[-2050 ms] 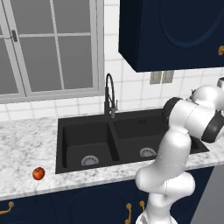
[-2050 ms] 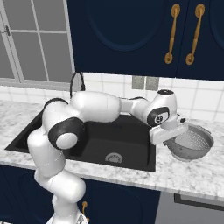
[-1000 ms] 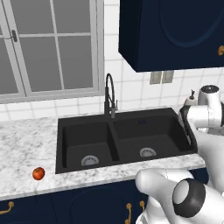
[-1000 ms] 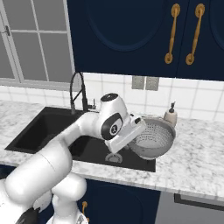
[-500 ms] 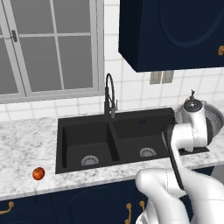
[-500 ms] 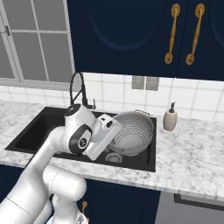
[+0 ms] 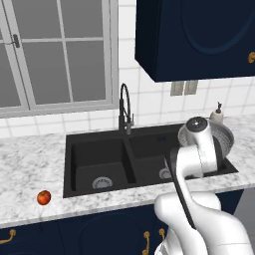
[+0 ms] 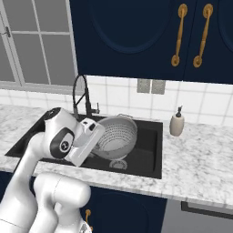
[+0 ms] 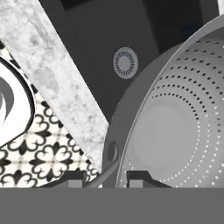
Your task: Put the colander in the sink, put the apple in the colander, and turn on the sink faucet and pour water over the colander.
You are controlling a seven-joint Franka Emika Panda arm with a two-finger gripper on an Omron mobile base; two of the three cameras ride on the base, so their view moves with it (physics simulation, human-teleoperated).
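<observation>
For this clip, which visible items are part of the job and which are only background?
Job items: the colander, tilted and held over the sink by the end effector; the apple on the counter left of the sink; the sink faucet, with no water running.

Lying about: the soap dispenser; the window; the upper cabinets.

Glossy white rounded arm segments with dark grey joint discs
</observation>
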